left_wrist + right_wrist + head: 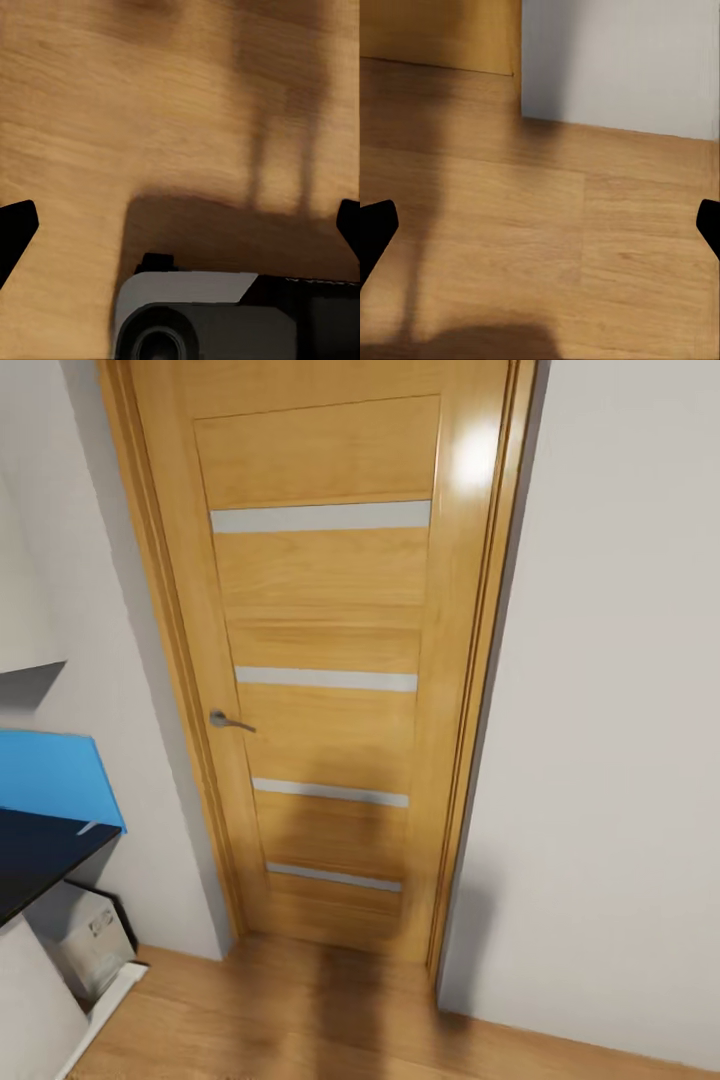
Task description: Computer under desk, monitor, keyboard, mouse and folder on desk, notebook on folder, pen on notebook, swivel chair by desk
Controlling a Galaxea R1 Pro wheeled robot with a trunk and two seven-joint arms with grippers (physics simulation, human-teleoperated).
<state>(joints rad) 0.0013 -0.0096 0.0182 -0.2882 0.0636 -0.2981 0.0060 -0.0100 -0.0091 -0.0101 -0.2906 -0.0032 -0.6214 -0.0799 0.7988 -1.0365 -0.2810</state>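
Closed wooden door ahead; black surface corner and computer at left. Both grippers' fingers spread apart above floor.

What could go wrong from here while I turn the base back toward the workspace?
The robot faces a closed wooden door, with the handle sticking out; driving forward could hit it. The black desk corner and a light box under it sit close on the left, so a tight left turn might clip them. Both pincers, left and right, hang open over bare floor, low enough to snag.
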